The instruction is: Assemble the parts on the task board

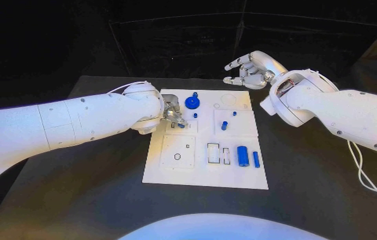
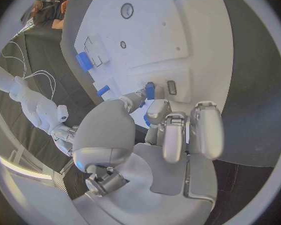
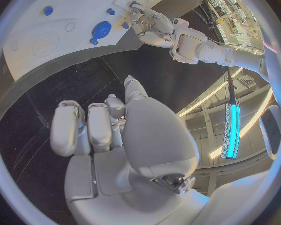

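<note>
A: Left hand [image 1: 172, 115] status? Part location?

B: A small blue peg [image 2: 149, 90] is pinched at the fingertips [image 2: 135, 99] of the left hand, held over the far-left area of the white task board [image 1: 236, 180]. The rest of its fingers are curled in. Whether the peg is already seated in a hole cannot be told.

A: Handling?

B: Judged light, rigid and smooth plastic, so slip is likely under a light pinch. It is best taken by the upper shank, with the lower end left free for insertion. Side load should be avoided; jamming is to be expected if it is tilted.

A: What is around it?

B: Just beyond the fingertips a blue round knob [image 1: 193, 103] is seen on the board. Further toward the right arm, a short blue peg [image 1: 224, 124] stands, with a smaller blue stud [image 1: 234, 112] near it. On the robot's side of those, a blue cylinder [image 1: 243, 156] and a slim blue pin [image 1: 256, 159] lie side by side next to rectangular slots [image 1: 213, 153].

A: Obstructions?

B: The knob is the closest, just beside the fingers. The right hand [image 1: 250, 70] is held past the far edge of the board, well apart, fingers loosely curled, nothing held.
</note>
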Action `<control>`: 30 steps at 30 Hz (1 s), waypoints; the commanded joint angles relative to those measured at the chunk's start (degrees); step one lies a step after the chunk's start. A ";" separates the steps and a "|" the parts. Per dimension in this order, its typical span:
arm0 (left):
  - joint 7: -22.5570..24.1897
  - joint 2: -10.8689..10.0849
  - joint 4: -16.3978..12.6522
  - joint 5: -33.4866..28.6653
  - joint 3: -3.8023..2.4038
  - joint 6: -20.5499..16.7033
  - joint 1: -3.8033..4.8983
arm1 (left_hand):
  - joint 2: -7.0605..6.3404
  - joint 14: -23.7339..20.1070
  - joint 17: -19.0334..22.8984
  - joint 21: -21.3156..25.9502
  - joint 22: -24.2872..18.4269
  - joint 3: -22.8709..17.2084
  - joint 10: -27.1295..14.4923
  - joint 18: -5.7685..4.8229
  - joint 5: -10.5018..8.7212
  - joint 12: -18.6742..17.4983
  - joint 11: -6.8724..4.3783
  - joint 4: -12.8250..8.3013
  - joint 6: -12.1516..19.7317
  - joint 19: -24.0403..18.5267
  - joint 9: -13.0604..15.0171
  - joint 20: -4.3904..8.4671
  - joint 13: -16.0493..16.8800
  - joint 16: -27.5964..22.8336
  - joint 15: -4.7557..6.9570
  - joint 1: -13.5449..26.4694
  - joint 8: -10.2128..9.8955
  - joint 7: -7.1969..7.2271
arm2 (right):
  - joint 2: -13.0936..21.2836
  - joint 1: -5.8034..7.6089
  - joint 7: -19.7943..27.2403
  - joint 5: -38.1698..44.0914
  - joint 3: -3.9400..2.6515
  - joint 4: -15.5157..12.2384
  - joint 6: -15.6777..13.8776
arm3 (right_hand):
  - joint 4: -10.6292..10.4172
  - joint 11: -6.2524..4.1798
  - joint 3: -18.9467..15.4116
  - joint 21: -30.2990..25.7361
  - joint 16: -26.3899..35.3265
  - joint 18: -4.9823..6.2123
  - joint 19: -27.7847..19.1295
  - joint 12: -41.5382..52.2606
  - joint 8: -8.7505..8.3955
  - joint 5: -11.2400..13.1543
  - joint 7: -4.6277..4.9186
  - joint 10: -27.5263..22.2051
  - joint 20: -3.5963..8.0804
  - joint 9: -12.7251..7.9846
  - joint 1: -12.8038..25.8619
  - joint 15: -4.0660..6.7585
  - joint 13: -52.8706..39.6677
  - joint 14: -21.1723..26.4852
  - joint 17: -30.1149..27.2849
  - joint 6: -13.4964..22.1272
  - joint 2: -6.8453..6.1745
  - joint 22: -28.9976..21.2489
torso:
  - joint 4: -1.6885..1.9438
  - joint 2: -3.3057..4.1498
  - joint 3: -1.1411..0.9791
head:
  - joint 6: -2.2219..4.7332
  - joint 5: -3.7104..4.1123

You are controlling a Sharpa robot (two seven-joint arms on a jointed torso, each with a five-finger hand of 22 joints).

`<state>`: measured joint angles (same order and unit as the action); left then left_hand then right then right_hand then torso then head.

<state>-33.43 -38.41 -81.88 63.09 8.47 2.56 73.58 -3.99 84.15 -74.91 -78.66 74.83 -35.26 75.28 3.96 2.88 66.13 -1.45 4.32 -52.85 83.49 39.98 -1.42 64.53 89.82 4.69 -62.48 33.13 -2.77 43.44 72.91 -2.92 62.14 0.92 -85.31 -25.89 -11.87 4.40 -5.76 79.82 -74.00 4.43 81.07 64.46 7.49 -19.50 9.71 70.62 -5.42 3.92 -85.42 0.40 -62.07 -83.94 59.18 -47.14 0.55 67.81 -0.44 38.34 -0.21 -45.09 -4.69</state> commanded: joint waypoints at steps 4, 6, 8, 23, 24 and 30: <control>-0.71 0.99 0.67 -0.76 0.16 3.47 -0.20 | 0.52 5.85 -15.09 -0.27 0.29 -5.69 0.78 -0.43 0.03 0.73 -0.13 -4.75 -0.72 0.33 0.23 0.02 0.41 0.18 0.25 2.94 0.36 0.38 | -0.19 0.12 0.35 0.16 -0.05 0.01 0.34 | -0.10 -0.04 -0.39 -0.24 0.27 -0.14 -0.25 -0.08 0.21 -0.16 0.00 -0.27 -0.04 -0.07 -0.48 0.10 0.06 -0.79 0.01 0.13 0.27 -0.05 | -0.03 0.02 -0.01 | -0.11 -0.10; -0.87 1.24 1.04 -1.21 0.16 3.69 -0.19 | 0.59 5.85 -15.09 -0.28 0.34 -5.13 0.80 -0.44 0.03 0.79 -0.19 -4.06 -0.84 0.36 0.27 0.07 0.47 0.18 0.29 3.92 0.35 0.44 | -0.23 0.12 0.44 0.16 -0.05 0.03 0.36 | -0.10 -0.04 -0.39 -0.24 0.27 -0.14 -0.25 -0.08 0.21 -0.16 0.00 -0.27 -0.04 -0.07 -0.48 0.10 0.06 -0.79 0.01 0.13 0.27 -0.05 | -0.02 0.00 0.00 | -0.13 -0.02; -1.03 1.46 1.41 -1.48 0.15 3.87 -0.18 | 0.42 5.85 -15.09 -0.38 0.52 -4.33 0.85 -0.48 -0.01 0.92 -0.22 -3.29 -1.04 0.43 0.31 0.10 0.60 0.18 0.32 5.11 0.37 0.49 | -0.26 0.12 0.52 0.16 -0.05 0.02 0.37 | -0.14 -0.04 -0.43 -0.26 0.31 -0.13 -0.26 -0.16 0.22 -0.22 0.00 -0.34 -0.04 -0.07 -0.45 0.09 0.16 -0.78 -0.06 0.14 0.29 -0.09 | -0.06 0.02 -0.01 | -0.15 -0.03; -1.53 2.97 3.25 -1.87 0.13 4.80 -0.08 | 0.32 5.85 -15.09 -1.19 1.73 -1.69 1.97 -0.73 -0.01 2.64 -0.69 -1.68 -2.28 0.98 0.59 0.41 2.32 0.18 0.69 8.07 0.75 1.05 | -0.54 0.11 0.66 0.16 -0.04 0.17 0.37 | -0.15 -0.04 -0.44 -0.27 0.32 -0.13 -0.27 -0.18 0.22 -0.24 0.00 -0.36 -0.04 -0.07 -0.45 0.09 0.19 -0.78 -0.07 0.14 0.30 -0.10 | 0.04 0.02 0.01 | -0.28 0.14; -1.55 3.01 3.32 -1.87 0.13 4.81 -0.08 | 0.35 5.85 -15.09 -1.25 1.81 -1.53 2.07 -0.75 -0.01 2.77 -0.72 -1.58 -2.38 1.02 0.61 0.44 2.44 0.18 0.72 8.24 0.79 1.09 | -0.55 0.11 0.67 0.16 -0.04 0.19 0.37 | -0.15 -0.04 -0.44 -0.27 0.32 -0.13 -0.27 -0.18 0.22 -0.24 0.00 -0.36 -0.04 -0.07 -0.45 0.09 0.19 -0.78 -0.07 0.14 0.30 -0.10 | 0.04 0.02 0.01 | -0.28 0.14; -1.61 3.17 4.01 -1.88 0.12 4.81 -0.04 | 0.46 5.85 -15.09 -1.50 2.18 -0.64 2.50 -0.82 -0.01 3.34 -0.86 -0.94 -2.81 1.19 0.70 0.57 2.99 0.18 0.84 9.27 0.92 1.25 | -0.59 0.11 0.68 0.16 -0.04 0.24 0.38 | -0.15 -0.04 -0.44 -0.27 0.32 -0.13 -0.27 -0.18 0.22 -0.24 0.00 -0.36 -0.04 -0.07 -0.45 0.09 0.19 -0.78 -0.07 0.14 0.30 -0.10 | 0.03 -0.01 -0.02 | -0.30 0.13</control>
<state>-34.73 -35.33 -77.95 61.82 8.46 6.01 73.72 -3.57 84.16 -74.91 -79.99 74.93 -36.11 77.51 3.96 2.92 69.34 -2.26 3.41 -55.33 83.88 40.62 -1.03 67.52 89.82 5.11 -53.68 33.79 -1.33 42.90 72.90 -2.76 62.14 0.92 -85.03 -25.70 -12.04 4.40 -5.92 79.82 -74.00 4.43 81.07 64.46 7.48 -19.50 9.71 70.62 -5.42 3.92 -85.42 0.40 -61.93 -83.94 59.18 -47.14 0.55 67.81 -0.41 38.35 -0.22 -45.38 -4.54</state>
